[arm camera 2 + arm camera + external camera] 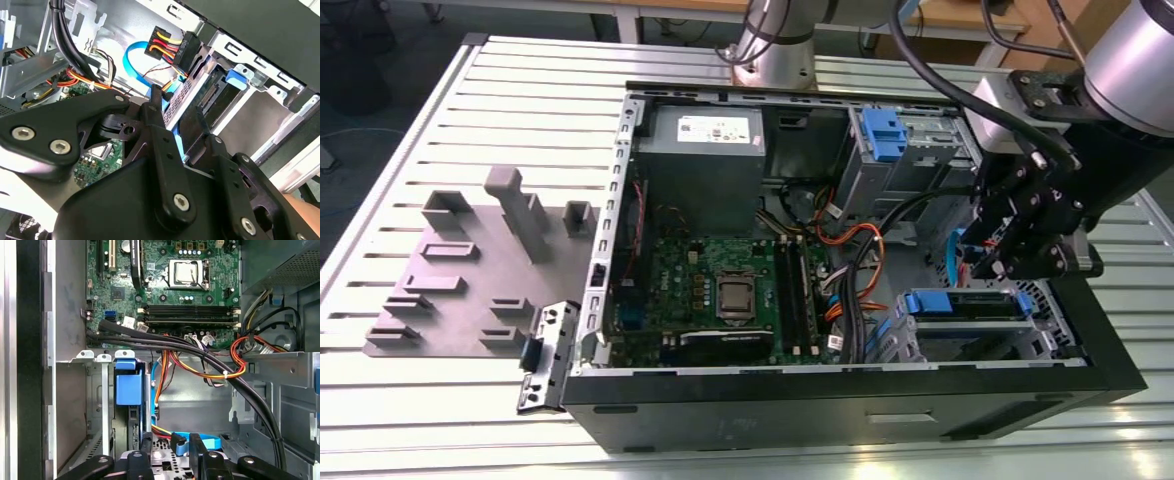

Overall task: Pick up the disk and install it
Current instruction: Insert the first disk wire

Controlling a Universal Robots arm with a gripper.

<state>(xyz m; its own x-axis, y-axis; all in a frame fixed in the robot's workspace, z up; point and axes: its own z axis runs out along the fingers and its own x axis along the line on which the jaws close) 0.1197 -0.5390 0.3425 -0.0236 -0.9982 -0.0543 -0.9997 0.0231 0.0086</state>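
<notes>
Now — nothing sits clamped within the end effector (177, 107).

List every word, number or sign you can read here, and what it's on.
None can be read.
White sticker on the power supply: print too small.
Label on the graphics card: blurred.
Motherboard markings: too small.
</notes>
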